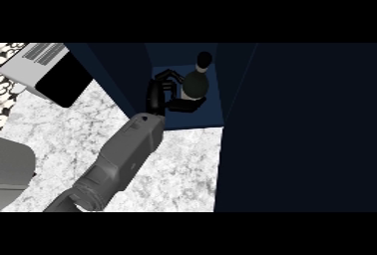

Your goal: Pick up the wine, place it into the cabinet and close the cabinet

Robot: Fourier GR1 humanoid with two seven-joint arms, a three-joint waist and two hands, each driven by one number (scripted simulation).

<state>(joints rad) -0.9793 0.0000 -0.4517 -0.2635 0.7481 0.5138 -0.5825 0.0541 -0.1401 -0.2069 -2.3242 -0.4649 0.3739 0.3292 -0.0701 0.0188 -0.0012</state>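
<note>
The wine (197,82), a dark bottle with a black neck, is tilted in my left hand inside the open dark blue cabinet (193,118). My left hand (157,92) reaches into the cabinet from the lower left. Its fingers curl round the bottle's left side and its thumb lies across the near side of the base. The cabinet's door (309,124) stands open at the right and fills that side of the view. My right hand does not show.
A grey appliance (44,69) with a black front sits at the upper left on the marbled counter (184,164). A grey rounded object (13,169) lies at the left edge. The cabinet's left wall (110,74) stands close beside my forearm.
</note>
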